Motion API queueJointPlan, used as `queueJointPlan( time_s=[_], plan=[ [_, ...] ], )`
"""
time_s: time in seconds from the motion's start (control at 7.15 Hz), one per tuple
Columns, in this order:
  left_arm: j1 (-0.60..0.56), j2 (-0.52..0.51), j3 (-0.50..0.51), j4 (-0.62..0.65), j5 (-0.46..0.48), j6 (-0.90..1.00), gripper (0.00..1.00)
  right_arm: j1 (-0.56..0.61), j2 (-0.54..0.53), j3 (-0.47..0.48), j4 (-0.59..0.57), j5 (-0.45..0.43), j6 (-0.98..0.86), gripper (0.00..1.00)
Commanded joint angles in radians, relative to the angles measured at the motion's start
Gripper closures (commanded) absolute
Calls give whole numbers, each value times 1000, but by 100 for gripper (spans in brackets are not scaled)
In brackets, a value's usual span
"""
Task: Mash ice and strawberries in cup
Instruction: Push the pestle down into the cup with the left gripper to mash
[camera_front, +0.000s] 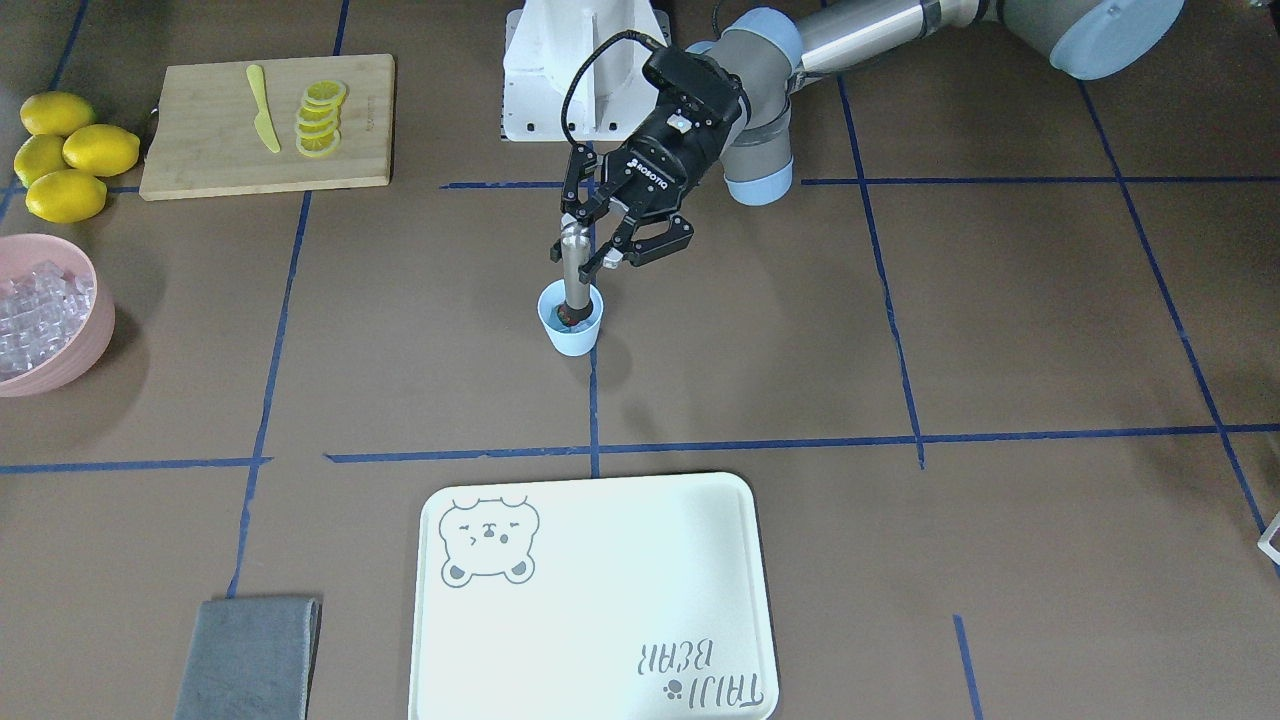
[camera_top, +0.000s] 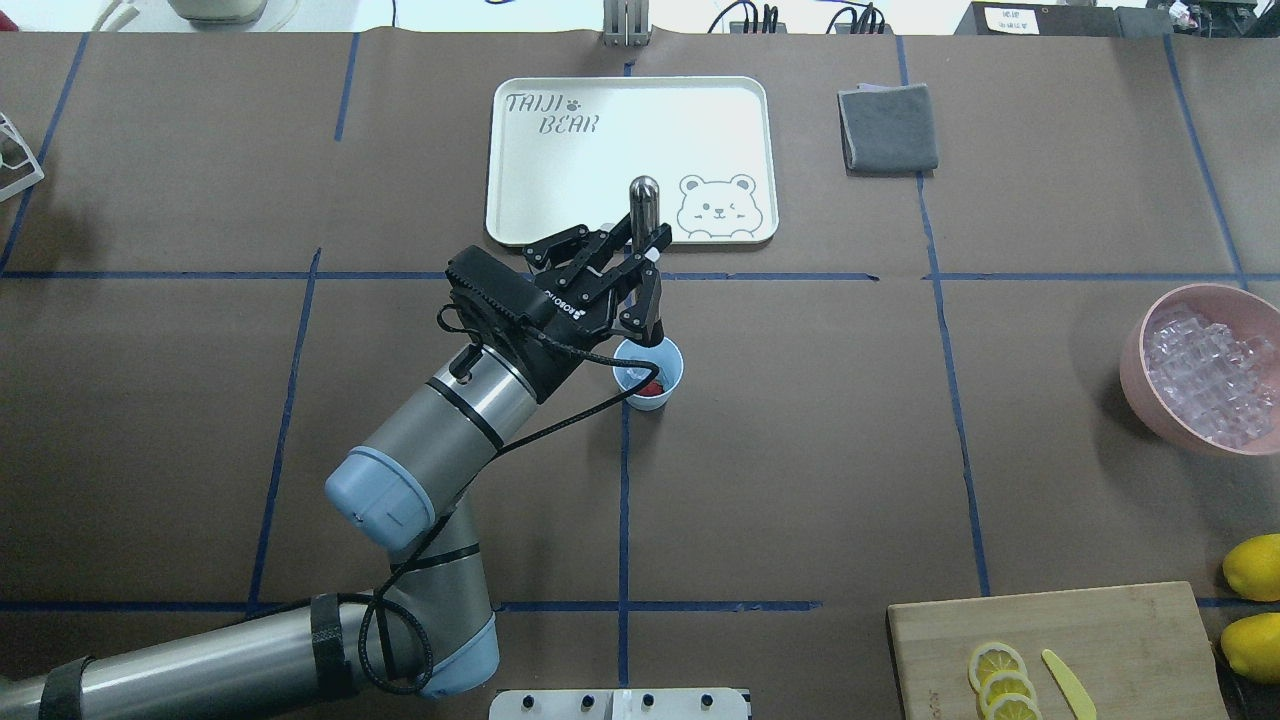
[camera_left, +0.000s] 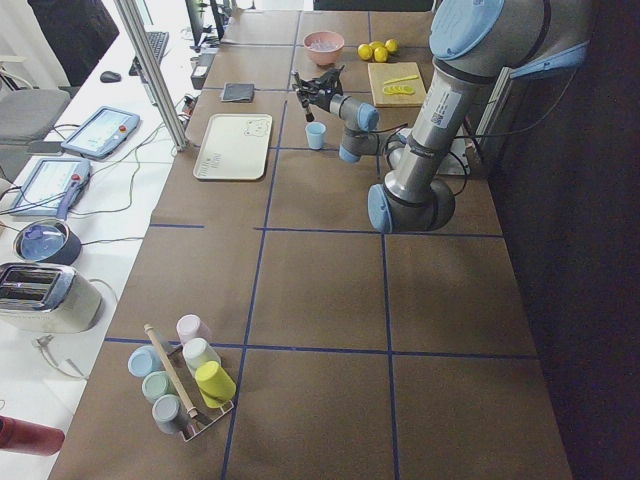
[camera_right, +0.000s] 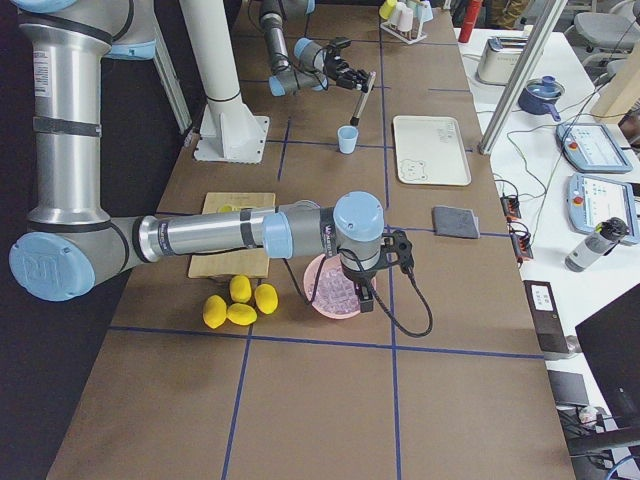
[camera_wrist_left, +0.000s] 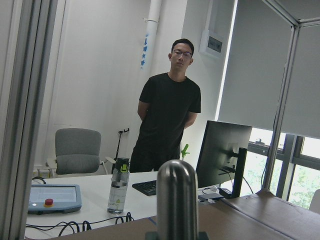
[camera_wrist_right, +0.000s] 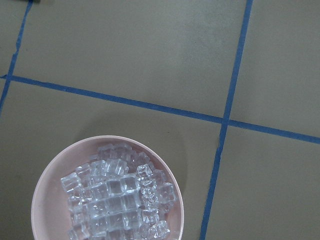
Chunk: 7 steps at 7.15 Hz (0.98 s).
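The light-blue cup (camera_front: 572, 338) stands mid-table, also in the overhead view (camera_top: 668, 372). A red strawberry (camera_top: 652, 388) lies inside it. My left gripper (camera_front: 590, 250) is shut on an upright steel muddler (camera_front: 572, 270) whose foot is still above the cup. The muddler's rounded top shows at the bottom of the left wrist view (camera_wrist_left: 176, 200). The ice (camera_wrist_right: 117, 200) is piled in a pink bowl (camera_wrist_right: 55, 165), away at the table's side (camera_top: 1135, 350). I cannot tell whether any ice is in the cup. My right gripper (camera_right: 365, 295) hovers over that bowl; it is open.
A white bear tray (camera_top: 560, 170) lies just beyond the cup. A grey cloth (camera_top: 887, 128) lies beside it. A cutting board (camera_front: 200, 150) holds lemon slices and a yellow knife, with whole lemons (camera_front: 65, 155) next to it. A rack of cups (camera_left: 185, 385) stands far off.
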Motion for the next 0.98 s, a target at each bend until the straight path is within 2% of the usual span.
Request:
queueJointPlan(
  time_s=[0.0, 0.84],
  plan=[
    [7, -1, 23, -24, 0, 0, 100, 1, 0, 2, 0, 0, 0, 1],
    [13, -2, 80, -61, -1, -11, 100, 0, 5, -3, 0, 0, 0, 1]
  ],
)
